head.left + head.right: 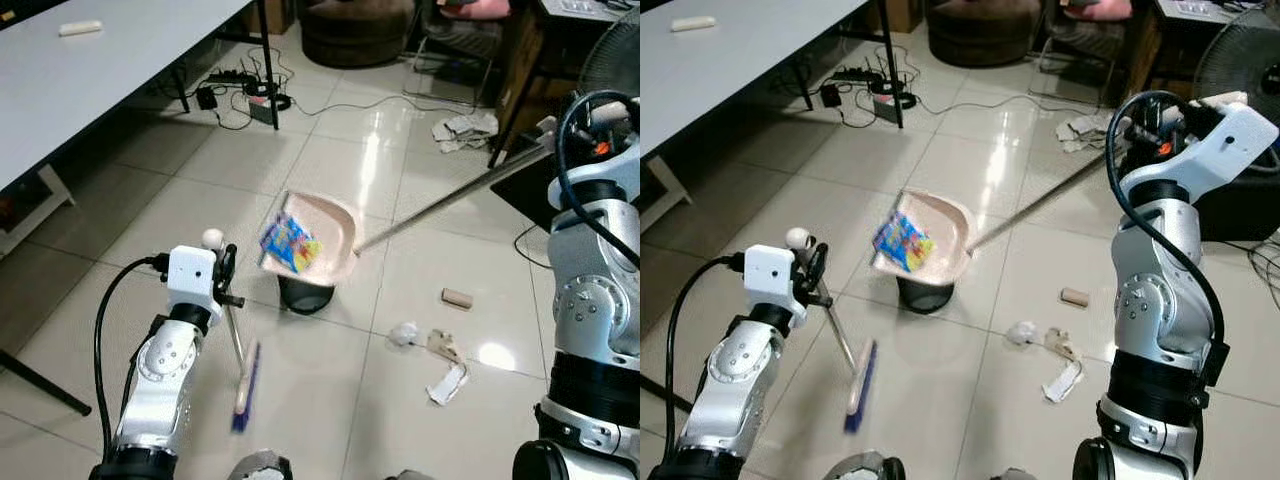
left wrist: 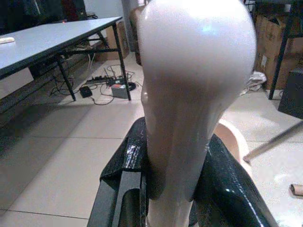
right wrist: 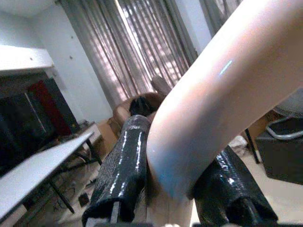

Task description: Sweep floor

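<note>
Pink plastic dustpan point(image 1: 322, 240) hangs tilted over a small black bin point(image 1: 304, 294) on the tiled floor point(image 1: 150, 215), a blue-and-yellow wrapper point(image 1: 290, 244) sliding along its tray as the humanoid tips it out. The right claw point(image 3: 177, 189) is clenched on the pale grip at the top of the dustpan's long metal handle point(image 1: 450, 200), while the left claw point(image 2: 170, 189) is clamped on the rounded cream top of a broom point(image 1: 243, 385), whose blue head rests on the tiles just beside the robot's feet. Both tools look light and stiff, though their long shafts would likely swing if held loosely, so the moulded end grips appear the sensible place to hold. More litter awaits sweeping: crumpled paper point(image 1: 440, 365) and a cardboard tube point(image 1: 457, 298) lie near the bin, and further scraps point(image 1: 462, 128) sit near a fan point(image 1: 610, 50). A grey desk point(image 1: 90, 70) stands to the left, with cables point(image 1: 245, 90) behind it.
</note>
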{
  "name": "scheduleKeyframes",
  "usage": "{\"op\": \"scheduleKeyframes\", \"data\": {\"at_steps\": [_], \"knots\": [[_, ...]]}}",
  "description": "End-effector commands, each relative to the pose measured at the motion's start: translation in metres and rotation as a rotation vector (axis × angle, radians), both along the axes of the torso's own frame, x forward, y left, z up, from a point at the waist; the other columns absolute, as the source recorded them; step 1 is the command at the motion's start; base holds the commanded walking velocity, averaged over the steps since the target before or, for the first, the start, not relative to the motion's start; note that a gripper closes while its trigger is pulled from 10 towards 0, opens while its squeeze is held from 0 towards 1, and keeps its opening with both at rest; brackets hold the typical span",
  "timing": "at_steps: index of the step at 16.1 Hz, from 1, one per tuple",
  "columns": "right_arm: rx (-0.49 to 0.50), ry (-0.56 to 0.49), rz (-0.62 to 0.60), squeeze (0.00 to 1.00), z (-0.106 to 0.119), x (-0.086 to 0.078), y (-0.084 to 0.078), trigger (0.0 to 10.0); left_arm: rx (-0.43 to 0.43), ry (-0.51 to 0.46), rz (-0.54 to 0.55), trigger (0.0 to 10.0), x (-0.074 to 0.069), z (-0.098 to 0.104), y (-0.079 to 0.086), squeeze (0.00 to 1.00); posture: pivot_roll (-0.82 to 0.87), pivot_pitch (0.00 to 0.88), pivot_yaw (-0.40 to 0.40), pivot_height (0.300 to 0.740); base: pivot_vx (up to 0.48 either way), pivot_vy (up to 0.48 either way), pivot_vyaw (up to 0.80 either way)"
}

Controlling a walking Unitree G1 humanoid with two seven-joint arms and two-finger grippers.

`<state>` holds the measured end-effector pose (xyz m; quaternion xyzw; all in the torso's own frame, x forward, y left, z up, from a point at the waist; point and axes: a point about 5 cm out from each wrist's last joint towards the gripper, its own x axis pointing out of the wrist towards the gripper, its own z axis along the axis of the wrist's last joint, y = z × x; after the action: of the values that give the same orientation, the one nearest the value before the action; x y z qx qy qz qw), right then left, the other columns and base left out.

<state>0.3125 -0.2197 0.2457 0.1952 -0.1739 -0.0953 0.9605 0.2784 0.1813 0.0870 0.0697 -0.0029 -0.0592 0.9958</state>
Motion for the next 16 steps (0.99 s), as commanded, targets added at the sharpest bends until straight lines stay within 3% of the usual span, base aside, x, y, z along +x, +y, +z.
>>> {"op": "scheduleKeyframes", "data": {"at_steps": [1,16], "knots": [[-0.012,-0.070,-0.003,0.00,0.0156,-0.0006,-0.0014,10.0,0.011,-0.038,0.002,10.0,0.0014,0.0100,0.0001,0.00,-0.03,0.000,0.040,0.740,0.364,0.000,0.00],[0.002,-0.047,0.010,0.00,0.0085,0.0009,-0.0003,10.0,0.016,-0.044,-0.010,10.0,0.0046,0.0150,-0.0040,0.00,-0.03,0.000,0.037,0.740,0.382,0.000,0.00]]}}
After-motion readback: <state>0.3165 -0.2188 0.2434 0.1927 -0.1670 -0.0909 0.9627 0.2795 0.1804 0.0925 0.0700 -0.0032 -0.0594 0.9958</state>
